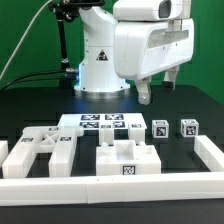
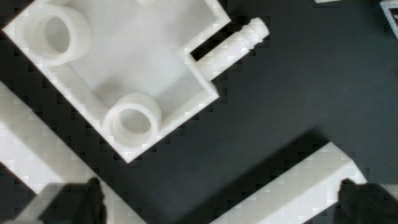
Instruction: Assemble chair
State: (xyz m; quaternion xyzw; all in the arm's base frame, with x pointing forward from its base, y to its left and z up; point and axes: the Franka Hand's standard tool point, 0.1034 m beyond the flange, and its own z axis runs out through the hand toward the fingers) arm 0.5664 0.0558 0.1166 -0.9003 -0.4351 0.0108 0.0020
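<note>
a franka arm (image 1: 135, 40) is hovering its gripper (image 1: 158, 86) above the black table (image 1: 35, 108), jaws standing wide apart and holding nothing. the chair pieces (image 1: 118, 168) are lying loose and white along the front of the table, behind the low rim wall (image 1: 100, 188). a frame-like piece (image 1: 35, 152) is resting at the exterior view's left, a blocky piece (image 1: 125, 152) is sitting in the middle, and two small tagged blocks (image 1: 160, 130) are standing near each other at the exterior view's right, apart from the rest. the marker board (image 1: 100, 122) is lying flat just behind the middle piece. in the wrist view, the dark fingertips (image 2: 71, 203) are framing bare table. a flat white slab (image 2: 107, 75) with two round sockets is showing beyond them, with a short white bar (image 2: 240, 45) at its edge. this slab is possibly the seat, though the blurred close view is leaving that unclear.
</note>
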